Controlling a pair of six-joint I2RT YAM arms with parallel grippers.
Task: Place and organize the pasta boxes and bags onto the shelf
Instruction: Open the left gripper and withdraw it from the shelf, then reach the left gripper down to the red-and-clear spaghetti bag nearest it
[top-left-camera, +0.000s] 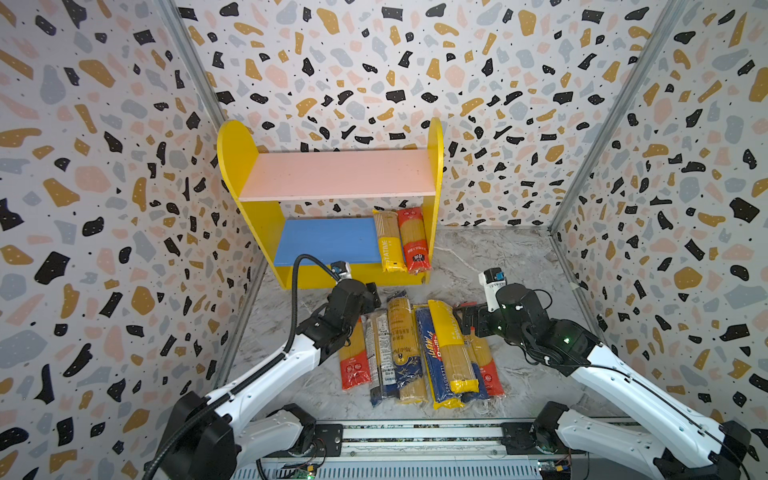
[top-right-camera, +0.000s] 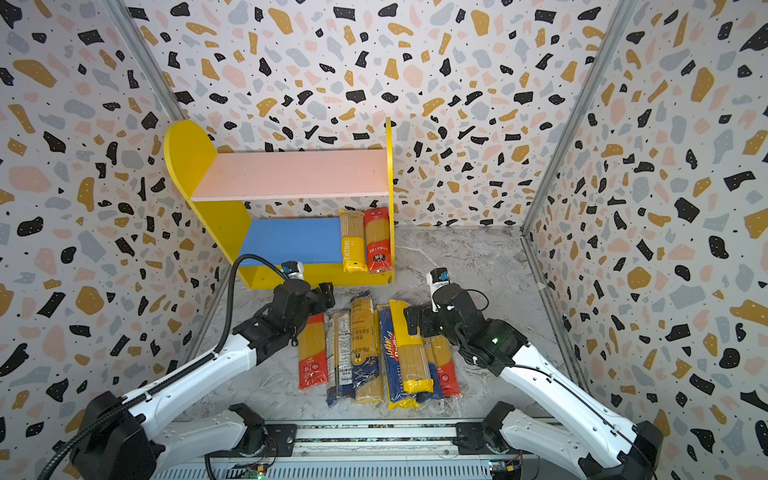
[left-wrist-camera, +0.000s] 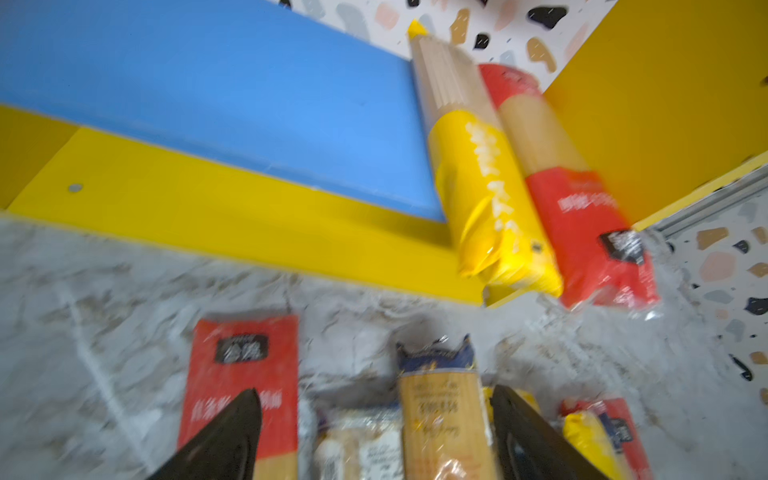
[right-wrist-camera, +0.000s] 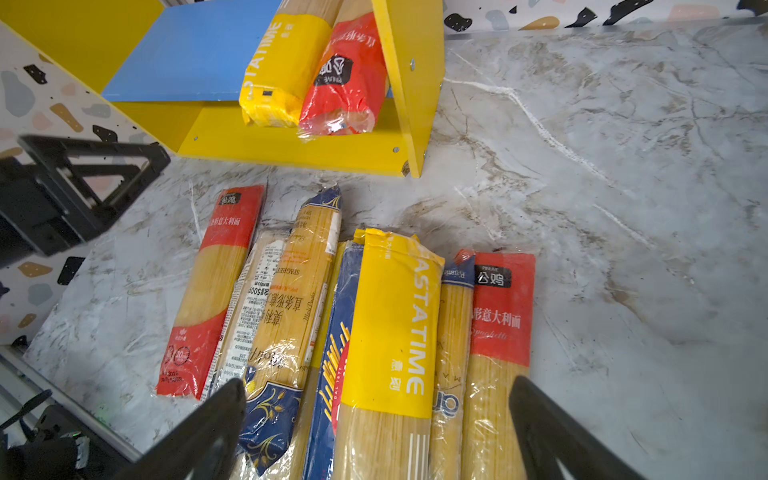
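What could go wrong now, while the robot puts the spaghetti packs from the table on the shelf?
1. The shelved yellow pack and shelved red pack overhang the front of the blue board; a nudge may pull them off.
2. In the pile, the top yellow pack lies over the Barilla pack; the open right gripper might catch both.

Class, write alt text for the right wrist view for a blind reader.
The open right gripper hovers over a row of spaghetti packs on the marble table. Behind, a yellow pack and a red pack lie on the blue board of the shelf.
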